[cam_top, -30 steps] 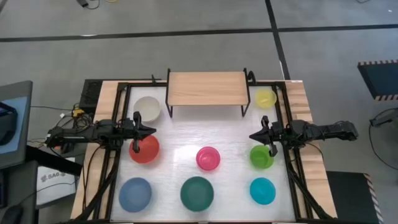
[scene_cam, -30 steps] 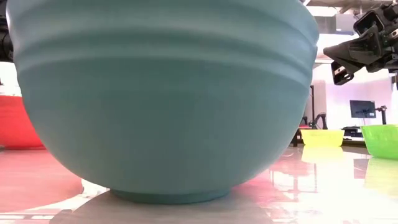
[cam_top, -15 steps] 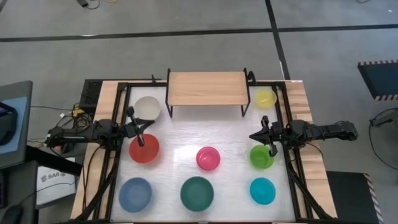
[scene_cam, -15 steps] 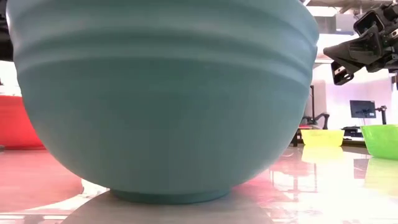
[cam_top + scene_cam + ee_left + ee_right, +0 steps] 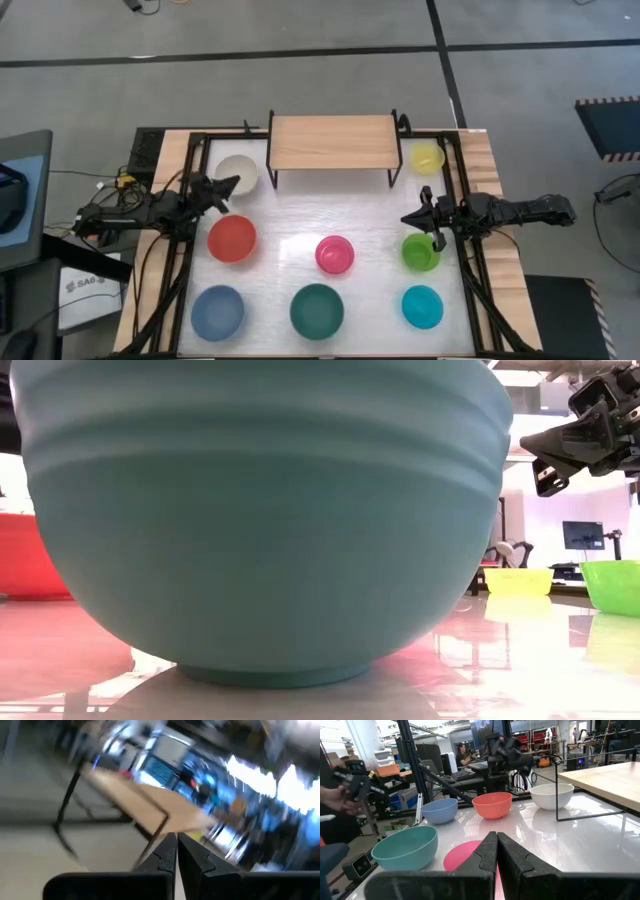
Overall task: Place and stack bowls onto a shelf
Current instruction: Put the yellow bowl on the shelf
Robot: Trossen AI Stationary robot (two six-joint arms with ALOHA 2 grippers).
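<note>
Fingers of my left gripper (image 5: 231, 183) are pressed together, empty, at the near edge of the white bowl (image 5: 238, 171), beside the shelf (image 5: 331, 141) and above the red bowl (image 5: 232, 238). My right gripper (image 5: 410, 218) is closed on nothing too, hovering by the lime green bowl (image 5: 420, 251). The shelf board is bare; pink (image 5: 334, 255), dark green (image 5: 317, 309), light blue (image 5: 217, 311), cyan (image 5: 422, 306) and yellow (image 5: 427, 157) bowls sit on the table (image 5: 300, 225).
</note>
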